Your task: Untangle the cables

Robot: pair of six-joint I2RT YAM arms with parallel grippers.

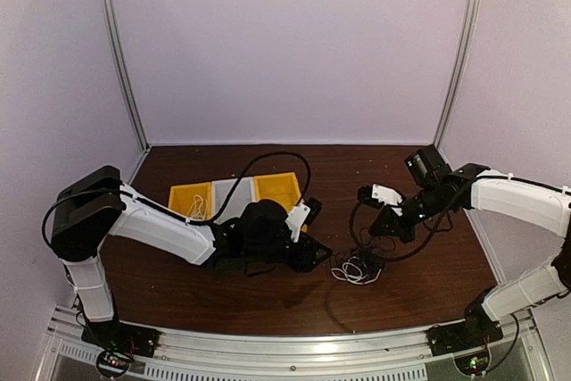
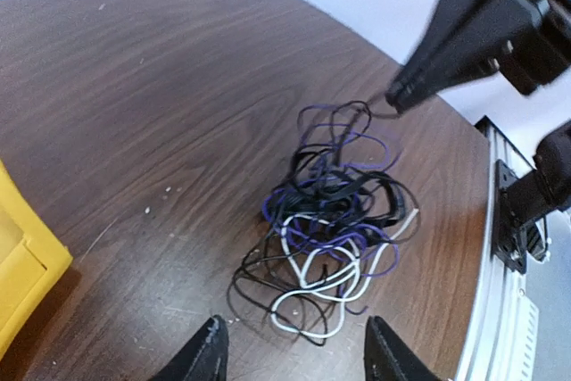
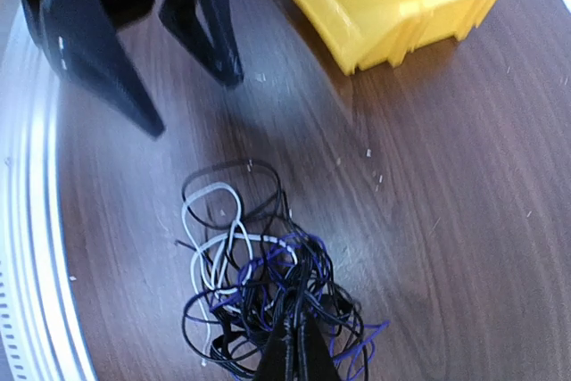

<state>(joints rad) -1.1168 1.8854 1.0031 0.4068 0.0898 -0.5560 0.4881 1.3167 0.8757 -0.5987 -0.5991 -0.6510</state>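
A dark wood-grain worktop (image 1: pixel 178 296) stands within pale lilac walls (image 1: pixel 294 42), 2 slim metal posts (image 1: pixel 120 51) at the back corners, an aluminium rail (image 1: pixel 294 345) along its near edge.

Two yellow bins (image 1: pixel 181 195) (image 1: pixel 278 187); two arms (image 1: pixel 165 229) (image 1: pixel 522 198); one tangle of cables (image 2: pixel 335 220): white, black, purple strands, number unclear.

The left arm (image 1: pixel 169 229) rises from its base at 7 o'clock, folds at the shoulder and stretches low toward 3 o'clock. The left gripper (image 1: pixel 314 254) at its end has its fingers (image 2: pixel 207 354) parted, about half spread. The right arm (image 1: pixel 522 201) climbs from 5 o'clock, bends at the far right and runs toward 9 o'clock. The right gripper (image 1: pixel 373 240) tips down toward 7 o'clock, its fingers pressed together on a strand of the cables (image 2: pixel 330 220). The two grippers face each other, near but apart.
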